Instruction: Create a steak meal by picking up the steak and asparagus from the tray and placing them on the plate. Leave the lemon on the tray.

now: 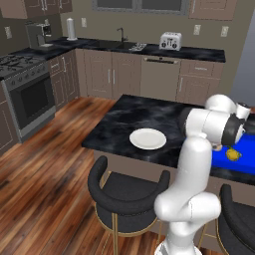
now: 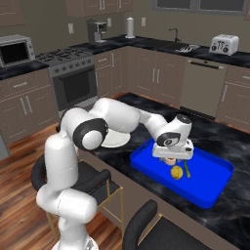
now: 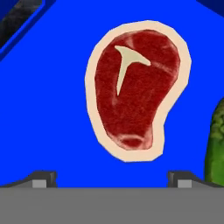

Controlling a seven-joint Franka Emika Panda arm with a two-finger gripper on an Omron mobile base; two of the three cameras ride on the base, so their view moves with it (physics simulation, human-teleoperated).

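While the steak (image 3: pixel 138 92) is lying flat on the tray (image 3: pixel 52 109), the tool (image 3: pixel 112 178) is hanging right above it, fingers spread wide and carrying nothing. Main risk: asparagus (image 3: pixel 217 144) is sitting just beside the steak at 3 o'clock, so the finger there may clip it, and flat meat may slip. Plate (image 1: pixel 148 138) is waiting well apart on the island (image 1: pixel 124 119).

Toaster (image 1: pixel 170 41) is sitting on the back counter (image 1: pixel 199 52), just right of the sink (image 1: pixel 124 45); paper towel roll (image 1: pixel 71 29) is standing well left of it.
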